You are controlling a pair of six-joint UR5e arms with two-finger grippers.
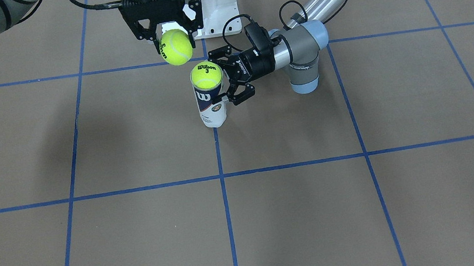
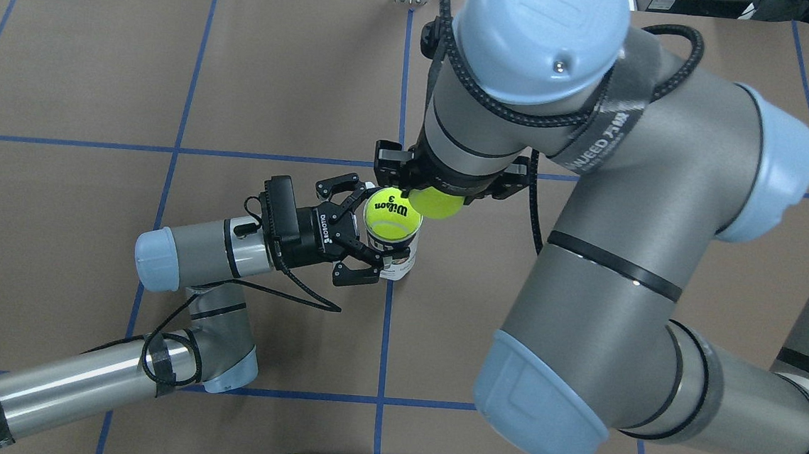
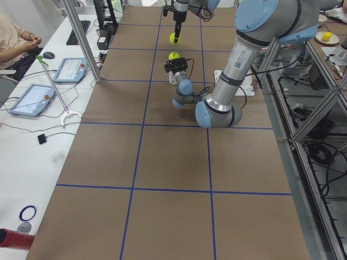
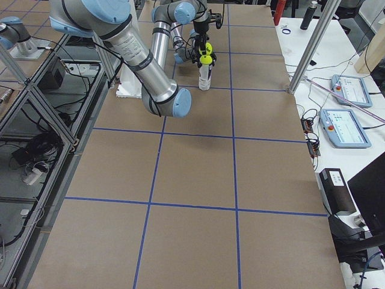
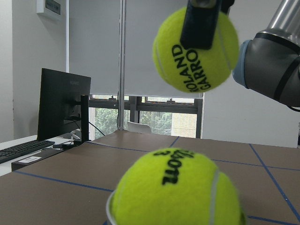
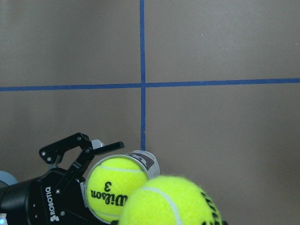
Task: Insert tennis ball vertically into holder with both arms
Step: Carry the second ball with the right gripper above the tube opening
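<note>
The holder [image 1: 211,106] stands upright on the brown table and also shows in the overhead view [image 2: 398,262]. A Wilson tennis ball [image 1: 206,75] sits in its open top and sticks out; it also shows in the left wrist view [image 5: 178,192]. My left gripper [image 1: 225,79] reaches in sideways, fingers on either side of the holder, wide open. My right gripper [image 1: 176,45] points down and is shut on a second tennis ball [image 1: 176,47], above and just beside the holder's mouth. That ball hangs over the seated one in the left wrist view [image 5: 197,49].
The white pedestal base [image 1: 211,0] stands just behind the right gripper, on the robot's side. Blue tape lines [image 1: 222,175] divide the table. Tablets [image 3: 30,100] and a seated person [image 3: 16,38] are at a side desk beyond the table edge.
</note>
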